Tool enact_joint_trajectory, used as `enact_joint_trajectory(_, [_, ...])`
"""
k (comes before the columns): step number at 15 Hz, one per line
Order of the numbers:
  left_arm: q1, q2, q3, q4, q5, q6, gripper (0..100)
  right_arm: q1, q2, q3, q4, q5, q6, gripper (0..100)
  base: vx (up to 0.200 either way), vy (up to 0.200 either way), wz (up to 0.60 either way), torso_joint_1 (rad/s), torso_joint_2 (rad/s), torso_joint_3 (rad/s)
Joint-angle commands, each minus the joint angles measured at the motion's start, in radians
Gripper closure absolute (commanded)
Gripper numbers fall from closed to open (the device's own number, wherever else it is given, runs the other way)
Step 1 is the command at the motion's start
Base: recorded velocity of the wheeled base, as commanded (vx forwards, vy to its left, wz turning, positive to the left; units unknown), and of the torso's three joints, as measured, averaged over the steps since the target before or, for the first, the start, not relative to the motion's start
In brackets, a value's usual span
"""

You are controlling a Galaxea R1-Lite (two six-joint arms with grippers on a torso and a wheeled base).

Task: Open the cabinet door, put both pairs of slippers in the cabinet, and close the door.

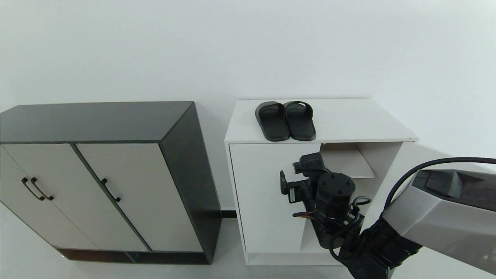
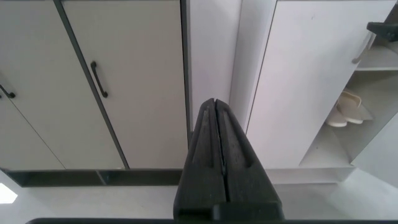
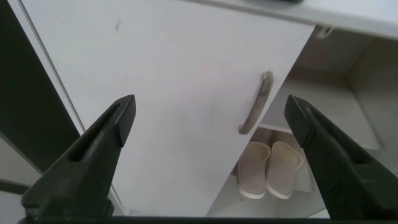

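Note:
A pair of black slippers [image 1: 285, 120] lies side by side on top of the white cabinet [image 1: 348, 120]. The cabinet's left door [image 1: 267, 193] is closed, and its right door [image 1: 422, 159] is swung open to the right. Inside, on a lower shelf, sits a pair of white slippers [image 3: 270, 169] [image 2: 348, 109]. My right gripper [image 3: 211, 143] [image 1: 296, 174] is open in front of the closed left door, close to its handle [image 3: 255, 102], holding nothing. My left gripper [image 2: 214, 106] is shut and empty, low and back from the gap between the two cabinets.
A wider cabinet with a black frame and beige doors [image 1: 97, 174] stands to the left of the white one, all doors closed. A narrow gap [image 1: 221, 174] separates them. Both cabinets stand against a plain white wall on a light floor [image 1: 23, 255].

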Motion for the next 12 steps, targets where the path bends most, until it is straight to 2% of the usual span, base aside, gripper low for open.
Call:
enact_joint_trajectory(1, [0.000,0.001,0.000,0.000,0.000,0.000,100,0.000,0.003,0.000,-0.001,0.000,-0.006,0,0.000,0.000,0.00,0.271,-0.57,-0.325])
enact_joint_trajectory(6, [0.000,0.000,0.000,0.000,0.000,0.000,100,0.000,0.005,-0.003,-0.004,0.004,-0.019,0,0.000,0.000,0.00,0.259,-0.59,-0.324])
enact_joint_trajectory(9, [0.000,0.001,0.000,0.000,0.000,0.000,100,0.000,0.002,-0.043,-0.022,0.037,-0.118,0,0.000,0.000,0.00,0.042,-0.10,-0.054])
enact_joint_trajectory(11, [0.000,0.000,0.000,0.000,-0.001,0.001,100,0.000,-0.021,-0.133,0.087,0.017,-0.109,0,0.000,0.000,0.00,0.000,0.00,0.000])
enact_joint_trajectory(12, [0.000,0.001,0.000,0.000,-0.001,0.004,100,0.004,-0.078,-0.181,0.282,0.012,0.006,0,0.000,0.000,0.00,0.000,0.00,0.000])
